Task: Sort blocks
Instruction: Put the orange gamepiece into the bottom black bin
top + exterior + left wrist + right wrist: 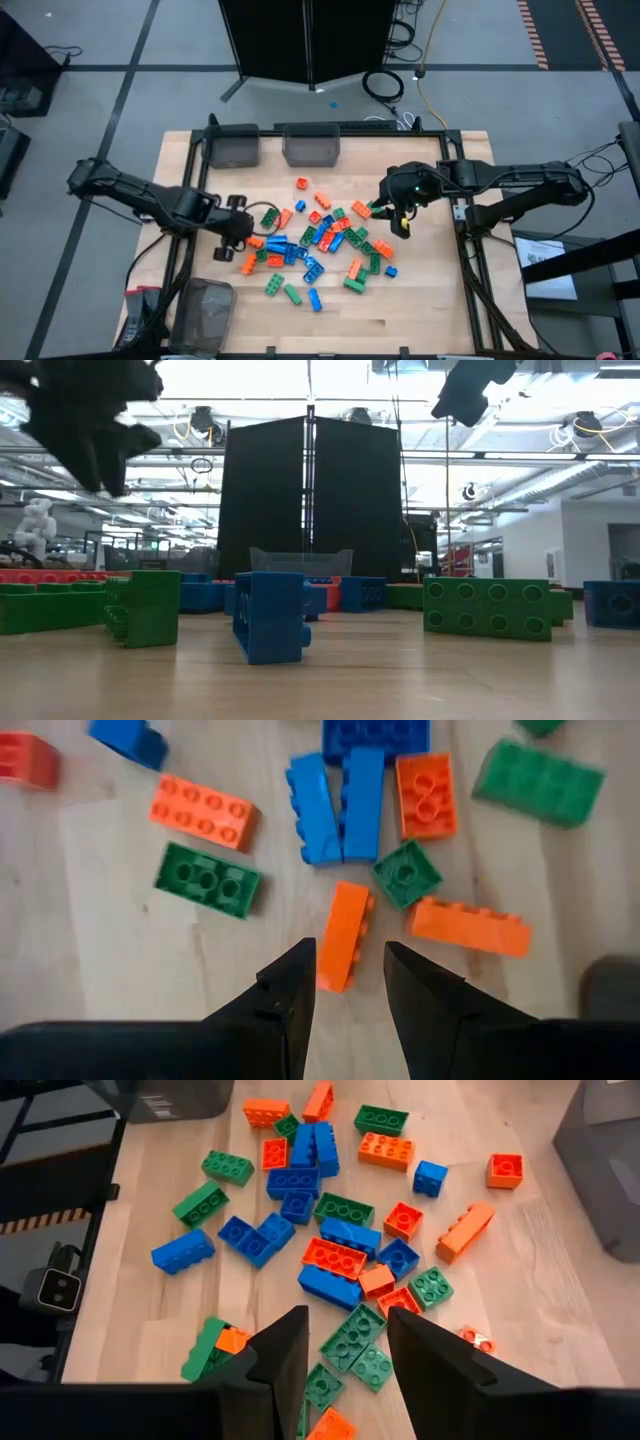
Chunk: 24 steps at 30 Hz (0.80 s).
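Observation:
Many small studded blocks in orange, green and blue lie scattered in a loose heap [320, 245] on the middle of the wooden table. My left gripper [240, 228] hangs open over the heap's left side, pointing steeply down. In the left wrist view an orange block [345, 935] lies on its side on the wood, and its near end shows between my left gripper's [350, 982] fingertips, which stand above it. My right gripper [400, 215] hangs open over the heap's right side. Its [347, 1342] fingers frame a few green blocks [355, 1342] below. In the low view both grippers are well above the table.
Two translucent grey bins [232, 148] [311, 146] stand at the table's far edge, and a third bin [205, 303] stands at the near left corner. A black cable loop [262, 212] lies by the left gripper. Bare wood shows along the near edge [380, 320].

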Motion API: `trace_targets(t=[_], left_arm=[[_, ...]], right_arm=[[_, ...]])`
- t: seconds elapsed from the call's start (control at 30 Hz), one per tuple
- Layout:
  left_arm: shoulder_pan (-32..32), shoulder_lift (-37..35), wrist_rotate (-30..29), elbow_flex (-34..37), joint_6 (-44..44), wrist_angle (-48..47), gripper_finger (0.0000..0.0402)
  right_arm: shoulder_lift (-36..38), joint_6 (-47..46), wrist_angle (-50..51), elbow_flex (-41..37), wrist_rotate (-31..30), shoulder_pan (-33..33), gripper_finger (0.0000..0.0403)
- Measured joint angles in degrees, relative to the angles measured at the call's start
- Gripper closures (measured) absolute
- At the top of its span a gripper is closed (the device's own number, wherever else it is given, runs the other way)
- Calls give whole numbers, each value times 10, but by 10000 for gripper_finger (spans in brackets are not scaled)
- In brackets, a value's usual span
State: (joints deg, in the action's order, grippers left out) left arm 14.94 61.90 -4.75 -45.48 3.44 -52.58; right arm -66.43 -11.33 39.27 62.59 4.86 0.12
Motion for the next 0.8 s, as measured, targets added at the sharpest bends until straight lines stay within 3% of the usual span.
trace_targets(t=[0.3, 0.53, 0.8], left_arm=[[1, 75, 0, 9, -14, 8, 267], [1, 100, 28, 9, -25, 13, 216], [-4, 119, 1, 9, -43, 31, 171]], right_arm=[[2, 0, 0, 0, 0, 0, 268], [3, 0, 0, 0, 0, 0, 268], [3, 0, 0, 0, 0, 0, 268]])
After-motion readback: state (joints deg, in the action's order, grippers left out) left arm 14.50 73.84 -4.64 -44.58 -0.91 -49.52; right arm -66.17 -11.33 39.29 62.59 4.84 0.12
